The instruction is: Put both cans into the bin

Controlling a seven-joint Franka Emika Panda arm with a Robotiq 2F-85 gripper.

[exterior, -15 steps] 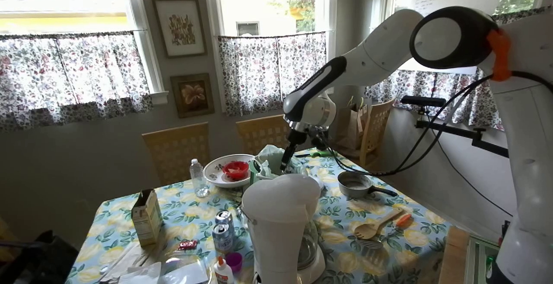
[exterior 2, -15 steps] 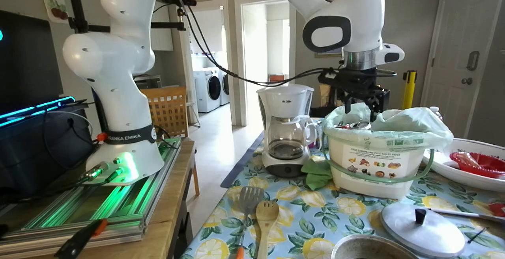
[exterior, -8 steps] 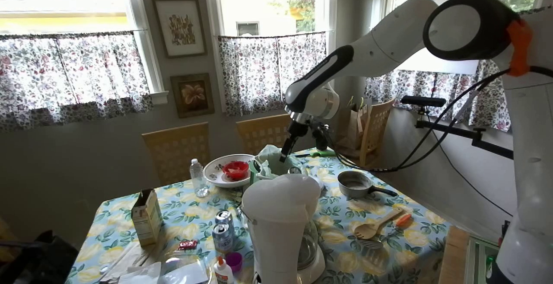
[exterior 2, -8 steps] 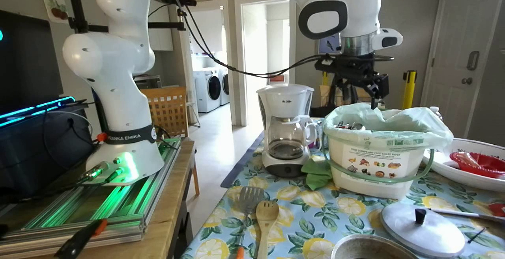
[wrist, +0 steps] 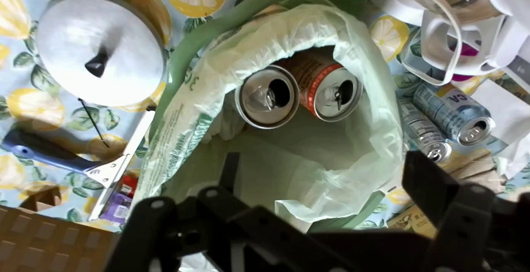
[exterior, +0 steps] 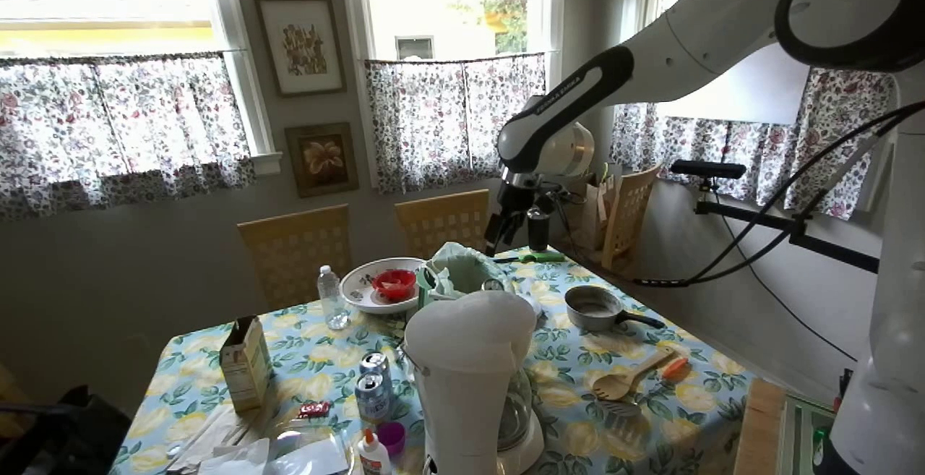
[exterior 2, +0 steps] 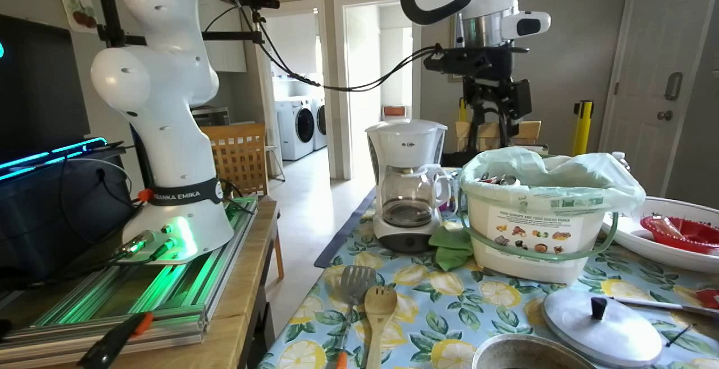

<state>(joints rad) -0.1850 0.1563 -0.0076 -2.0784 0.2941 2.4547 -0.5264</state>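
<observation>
The bin [exterior 2: 531, 228] is a cream bucket lined with a pale green bag. It stands on the table, and its lined rim [exterior: 452, 262] shows in an exterior view. In the wrist view, a silver-topped can [wrist: 267, 98] and a can with a red band [wrist: 335, 94] lie side by side inside the bin, tops up and tilted. Two blue-silver cans stand on the table, one here [exterior: 373, 397] and one just behind it [exterior: 374, 365]; they also show in the wrist view [wrist: 453, 112]. My gripper [exterior 2: 492, 140] is open and empty, above the bin.
A white coffee maker [exterior 2: 407, 150] stands close beside the bin. A white dish [exterior: 361, 287] with a red bowl [exterior: 395, 285], a plastic bottle [exterior: 333, 298], a pot [exterior: 594, 309], a pot lid [exterior 2: 601, 329] and a carton [exterior: 246, 366] are also on the table.
My gripper has risen out of the bin and moved back from it. The can top that showed between its fingers now sits lower in the bin, apart from the gripper.
</observation>
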